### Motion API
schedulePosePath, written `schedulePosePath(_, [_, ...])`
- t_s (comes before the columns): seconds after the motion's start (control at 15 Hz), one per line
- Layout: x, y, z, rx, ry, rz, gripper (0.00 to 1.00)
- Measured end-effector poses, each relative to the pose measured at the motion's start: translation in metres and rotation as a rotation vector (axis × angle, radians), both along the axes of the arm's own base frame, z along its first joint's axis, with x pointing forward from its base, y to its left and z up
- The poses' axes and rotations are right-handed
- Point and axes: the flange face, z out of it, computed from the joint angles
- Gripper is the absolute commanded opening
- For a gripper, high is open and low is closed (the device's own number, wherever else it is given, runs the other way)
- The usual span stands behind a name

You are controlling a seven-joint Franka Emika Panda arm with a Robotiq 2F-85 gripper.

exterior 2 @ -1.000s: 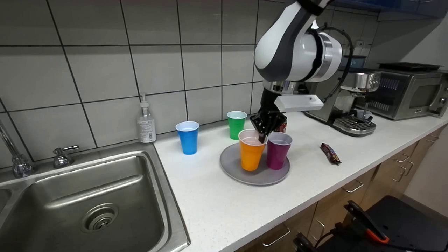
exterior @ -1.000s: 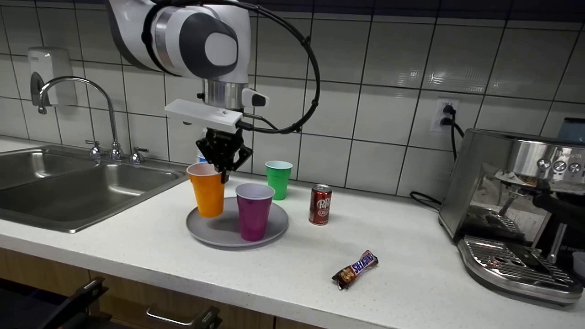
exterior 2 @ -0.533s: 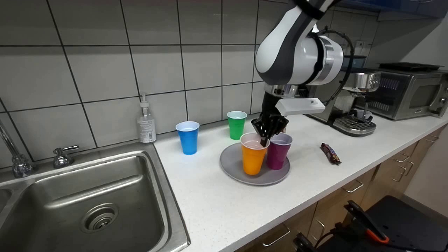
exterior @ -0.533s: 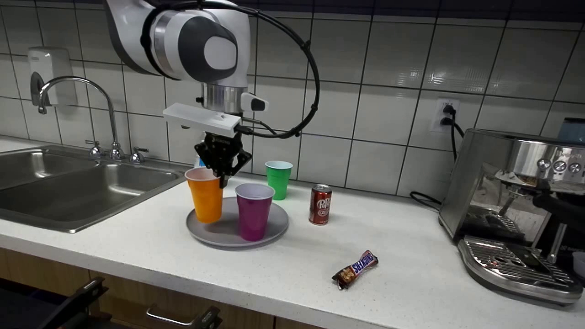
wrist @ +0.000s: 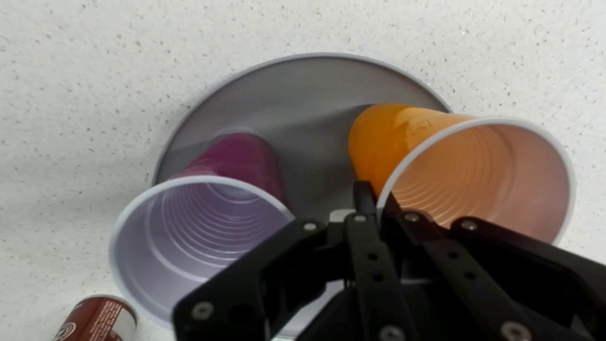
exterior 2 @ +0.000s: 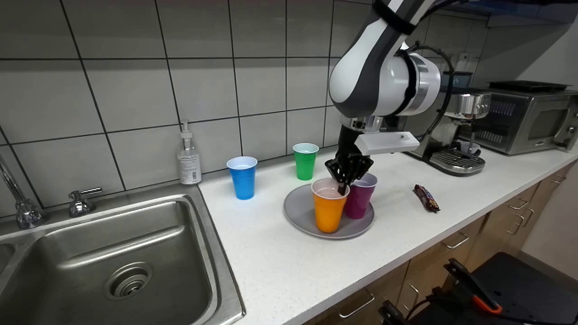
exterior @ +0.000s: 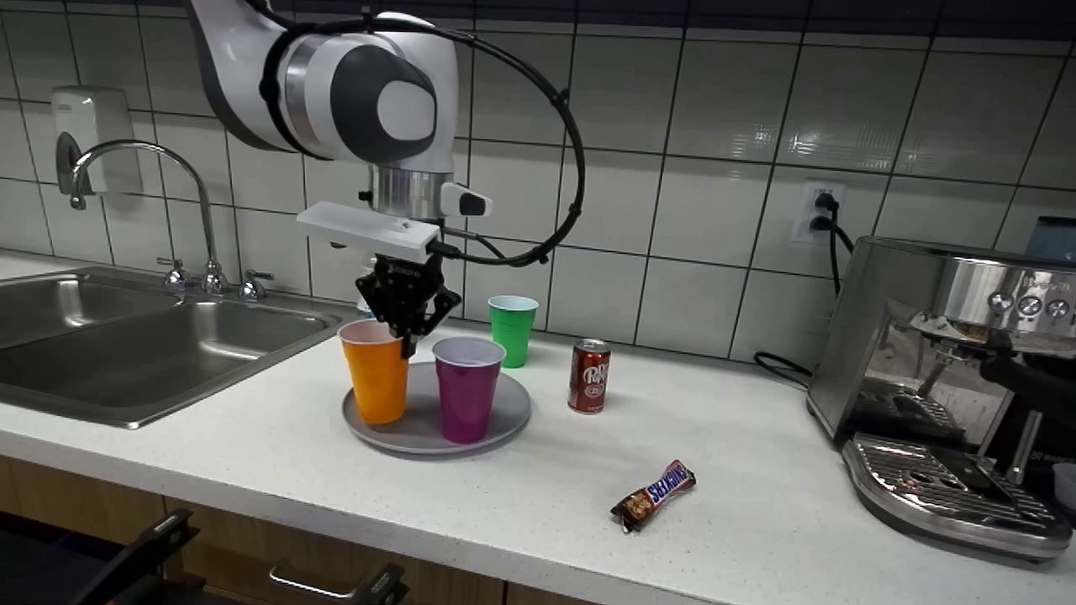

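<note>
Above the gray plate (exterior: 422, 418), my claw (wrist: 377, 202) grips the rim of the orange cup (exterior: 374, 374), whose body reaches lower.

orange cup (exterior 2: 328, 210): glossy plastic | plate (wrist: 307, 90): matt, smooth | sink (exterior 2: 171, 271): metal

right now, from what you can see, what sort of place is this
Likely a kitchen or break room: a steel sink, a faucet and an espresso machine point to it.
</note>
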Motion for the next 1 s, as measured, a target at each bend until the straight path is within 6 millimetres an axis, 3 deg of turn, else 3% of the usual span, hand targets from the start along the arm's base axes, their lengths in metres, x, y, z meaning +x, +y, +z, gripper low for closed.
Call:
schedulePosePath(0.6, [-0.0006,0.0014,-0.0037,-0.015,0.011,-0.002,0.97])
schedulePosePath(1.0, [-0.0001,0.0023,-0.0032,-0.018,0.01,0.005,1.0])
